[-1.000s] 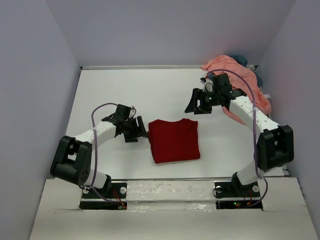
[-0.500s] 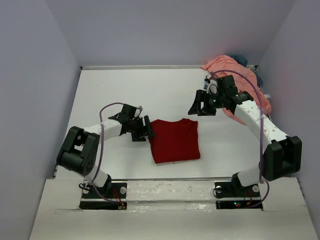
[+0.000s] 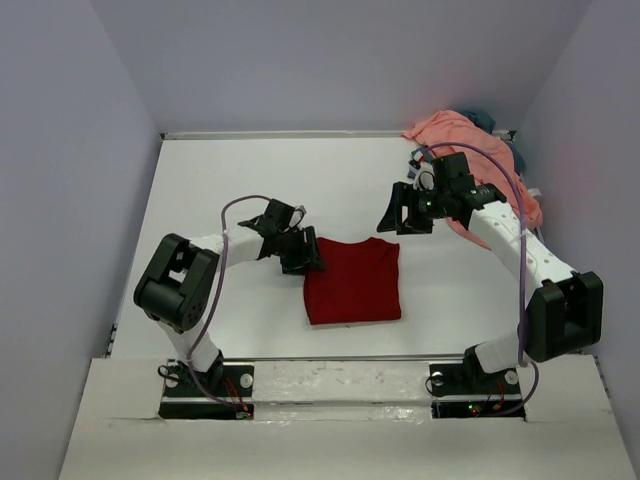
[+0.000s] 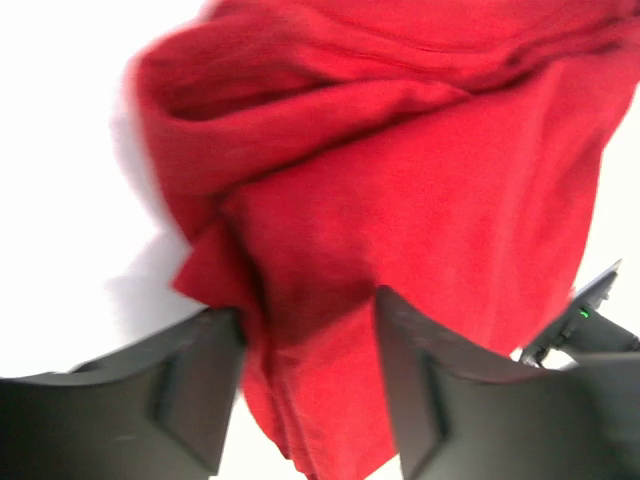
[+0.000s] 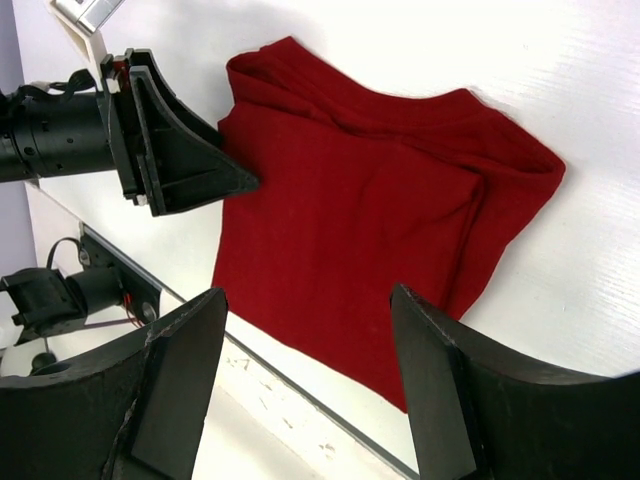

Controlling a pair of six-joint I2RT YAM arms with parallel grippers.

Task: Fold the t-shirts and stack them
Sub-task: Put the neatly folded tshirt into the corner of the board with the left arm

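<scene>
Top external view: the dark red t-shirt (image 3: 352, 282) is seen folded into a rough rectangle on the white table (image 3: 250, 180), near the front edge between the two arms. The left gripper (image 3: 305, 258) is set at the shirt's far left corner, touching its edge. The right gripper (image 3: 400, 215) is held apart from the cloth, beyond the shirt's far right corner. The salmon pink t-shirt (image 3: 470, 140) is heaped in the far right corner, with a little of the blue-grey t-shirt (image 3: 485, 118) showing behind it.

Left wrist view: the fingers (image 4: 190, 390) are spread apart, and the rumpled edge of the red cloth (image 4: 420, 180) lies in the gap between them; no pinch is seen.

Right wrist view: the fingers (image 5: 170, 390) are held wide apart above the table, with the red shirt (image 5: 350, 200) framed beyond and between them, untouched. The left gripper's tip is seen against the shirt's edge.
</scene>
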